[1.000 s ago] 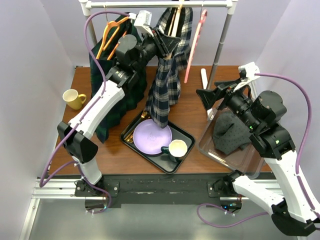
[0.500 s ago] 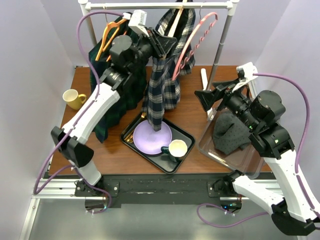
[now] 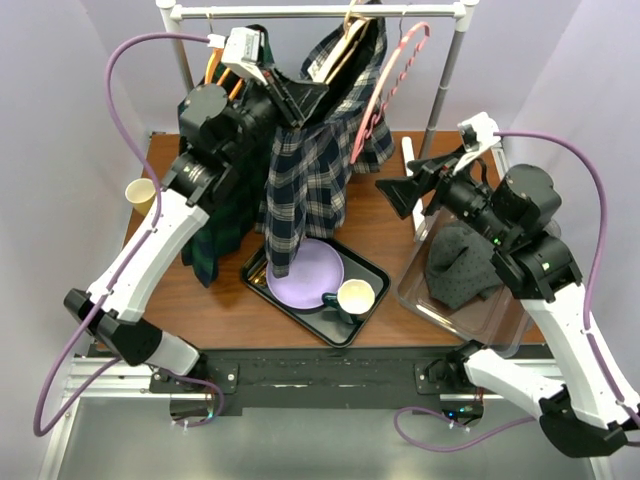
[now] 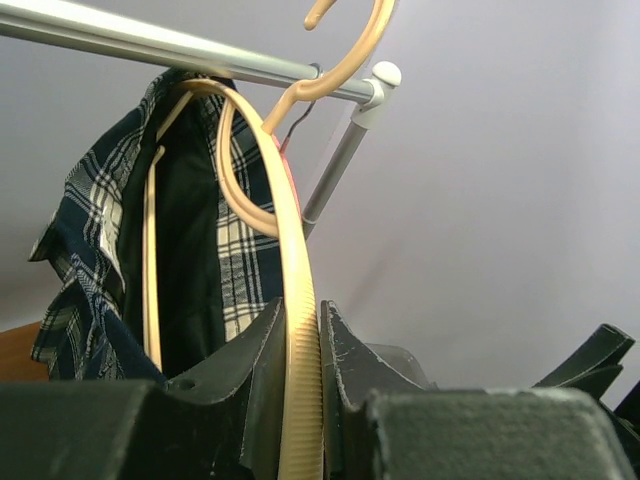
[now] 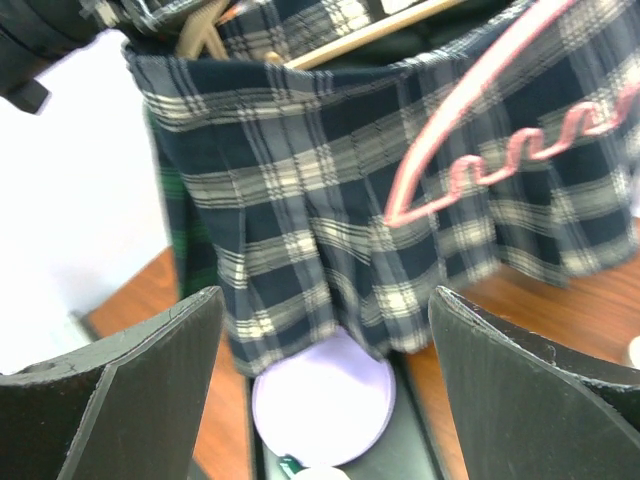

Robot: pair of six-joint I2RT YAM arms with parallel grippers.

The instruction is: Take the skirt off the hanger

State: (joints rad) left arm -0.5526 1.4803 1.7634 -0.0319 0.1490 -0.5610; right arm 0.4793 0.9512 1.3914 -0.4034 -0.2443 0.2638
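The left fingers [image 4: 262, 350] are clamped on one arm of the tan hanger [image 4: 292, 250] and hold it tilted just under the clothes rail [image 3: 320, 10]. The hook sits up by the rail, but I cannot tell whether it is hooked on or lifted free. The plaid skirt [image 3: 305, 185] hangs on that hanger, draping from below the rail toward the worktop [image 3: 385, 230]. The right fingers [image 5: 150, 370] are spread wide and empty, out in front of the rail. They face the pleats without touching them. A pink hanger [image 3: 392, 85] slants down from the rail across the skirt.

The step in hand looks like presenting the skirt to the second arm. Next, the right fingers need to pass the pink hanger, pinch the cloth near the waistband, and draw it off while the left arm holds the hanger steady.
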